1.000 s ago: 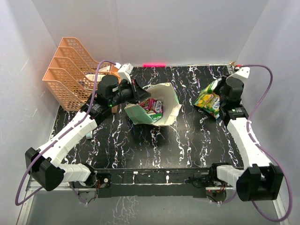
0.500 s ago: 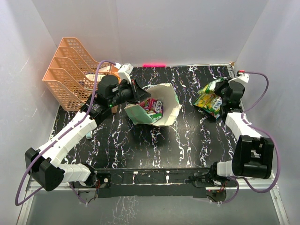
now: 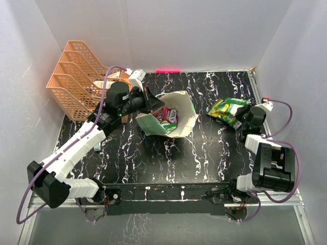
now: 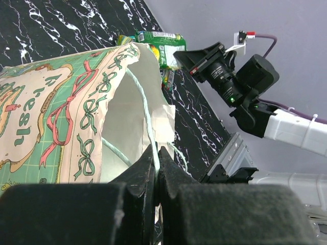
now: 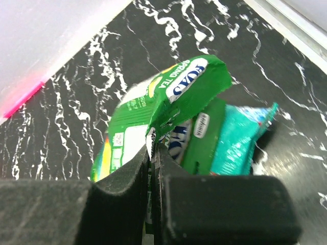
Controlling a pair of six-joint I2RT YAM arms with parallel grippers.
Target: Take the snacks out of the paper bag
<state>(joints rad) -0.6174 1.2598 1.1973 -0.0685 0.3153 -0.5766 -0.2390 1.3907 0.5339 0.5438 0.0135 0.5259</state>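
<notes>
Top external view: the left gripper (image 3: 155,105) pinches the paper bag (image 3: 188,111) by its cord handle (snacks (image 3: 167,115) inside). At the bag's 3 o'clock, the right gripper (image 5: 152,153) pinches a green packet (image 5: 168,97).

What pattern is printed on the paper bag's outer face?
The paper bag shows green checks and ribbon bows; left wrist view is clearest.

Bright even light, blurred near foregrounds

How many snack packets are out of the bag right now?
3 visible, piled together on the right side: a green packet pinched by the right gripper, a second green packet beneath it, a teal packet beside that. Others may hide underneath.
</notes>
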